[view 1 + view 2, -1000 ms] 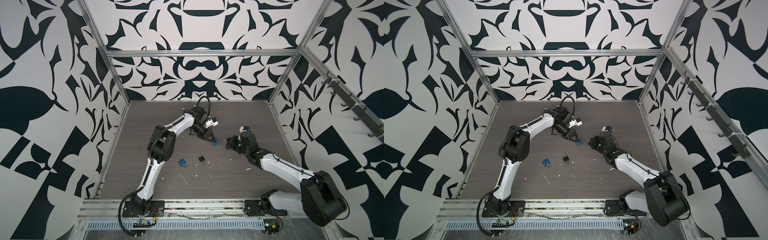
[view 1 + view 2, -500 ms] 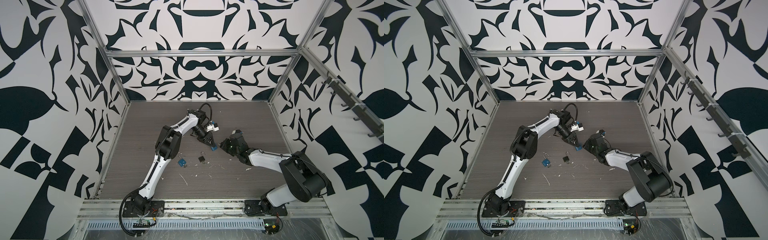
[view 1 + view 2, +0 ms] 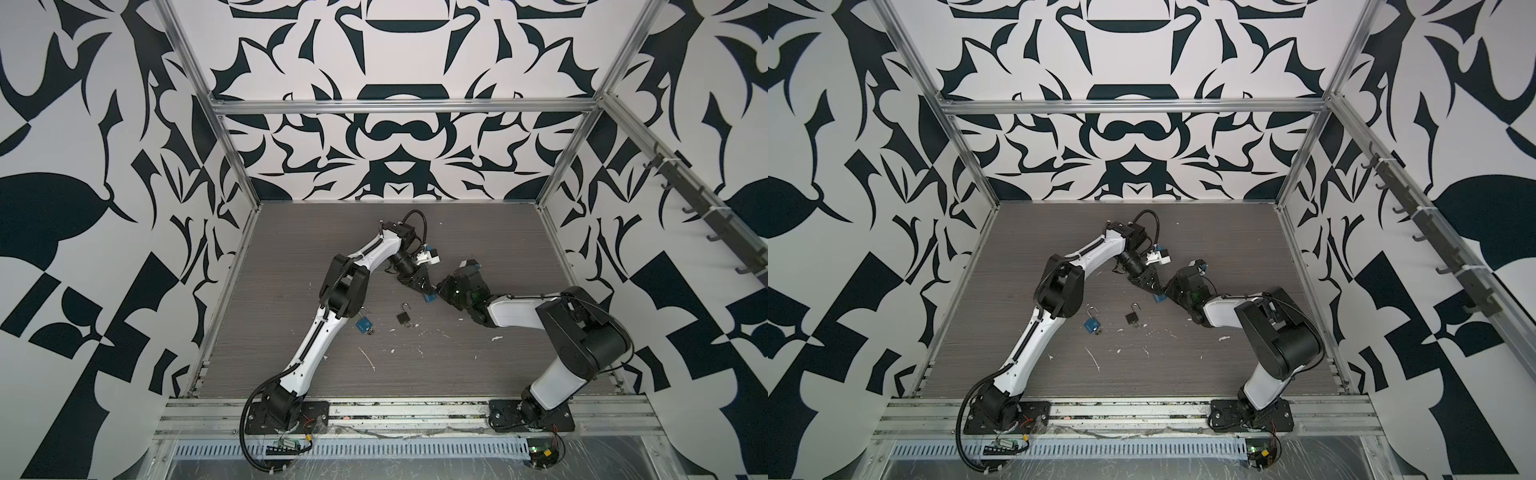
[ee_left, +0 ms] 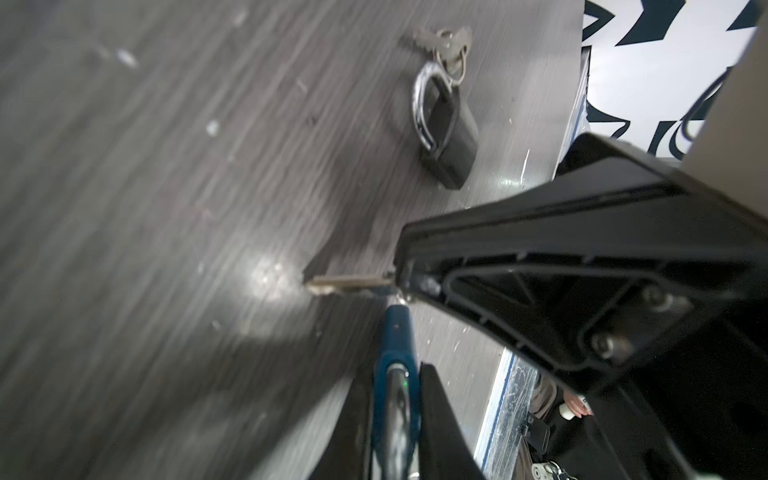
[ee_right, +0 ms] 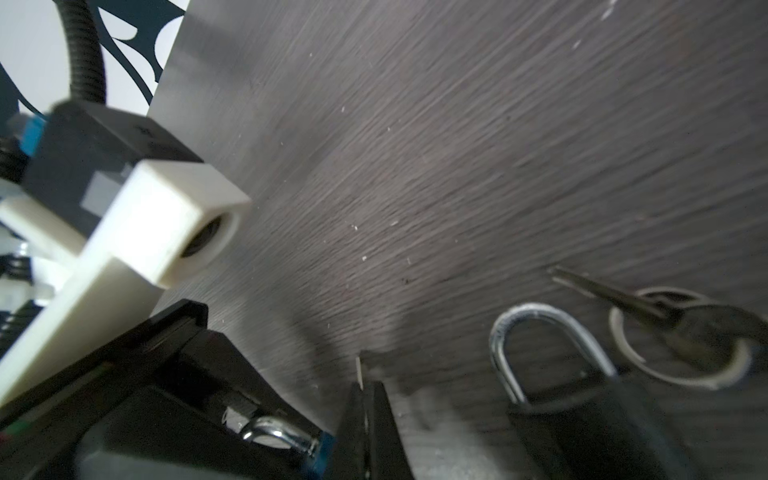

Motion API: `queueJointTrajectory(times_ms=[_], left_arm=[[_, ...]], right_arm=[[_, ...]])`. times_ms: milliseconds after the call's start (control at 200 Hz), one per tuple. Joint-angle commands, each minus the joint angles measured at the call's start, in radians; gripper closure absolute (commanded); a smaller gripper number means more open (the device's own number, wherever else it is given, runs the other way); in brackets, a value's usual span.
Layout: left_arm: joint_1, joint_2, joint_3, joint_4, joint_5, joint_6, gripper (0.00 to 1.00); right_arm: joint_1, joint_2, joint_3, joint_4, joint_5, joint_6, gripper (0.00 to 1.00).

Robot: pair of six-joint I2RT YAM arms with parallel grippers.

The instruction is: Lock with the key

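Note:
My left gripper (image 4: 395,388) is shut on a blue padlock (image 4: 395,340), which points away from the fingers; its silver shackle runs back between them. In both top views this padlock (image 3: 429,297) (image 3: 1158,298) hangs just above the table's middle. My right gripper (image 5: 365,399) is shut on a key (image 5: 359,372) whose thin blade pokes out past the fingertips. In the left wrist view the key (image 4: 349,284) lies crosswise just beyond the padlock's free end, outside the lock. The two grippers (image 3: 424,289) (image 3: 441,291) meet tip to tip.
A black padlock (image 3: 403,318) (image 4: 451,137) with an open shackle and a ring of keys (image 5: 681,332) lies on the table close by. Another blue padlock (image 3: 364,324) (image 3: 1093,325) lies beside the left arm. White scraps dot the table toward the front.
My right gripper has swung left with the key, up to the left gripper's padlock, and its arm has folded. The left gripper has dropped slightly toward the front.

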Motion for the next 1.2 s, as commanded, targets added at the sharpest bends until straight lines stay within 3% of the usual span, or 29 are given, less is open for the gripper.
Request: queueJointTrajectory(times_ms=[0,135,420,750,845,895,1195], left_arm=[[-0.002,0.027,0.031,-0.054,-0.007,0.003,1.00],[-0.002,0.026,0.018,-0.040,-0.024,0.001,0.80],[-0.002,0.004,0.013,-0.011,-0.060,-0.007,0.55],[0.027,-0.089,-0.047,0.099,-0.097,-0.058,0.30],[0.042,-0.137,-0.074,0.134,-0.099,-0.074,0.16],[0.047,-0.169,-0.095,0.160,-0.110,-0.087,0.00],[0.053,-0.594,-0.482,0.575,-0.342,-0.306,0.01]], right_arm=[[0.005,0.004,0.022,0.044,0.004,0.013,1.00],[0.005,0.012,0.011,0.051,0.005,0.018,1.00],[0.006,-0.002,0.001,0.049,0.014,0.022,0.82],[0.005,-0.098,0.016,-0.047,0.052,-0.027,0.74],[0.006,-0.142,0.021,-0.079,0.058,-0.052,0.74],[0.005,-0.166,0.026,-0.099,0.058,-0.065,0.73],[0.034,-0.309,0.086,-0.310,0.050,-0.169,0.73]])
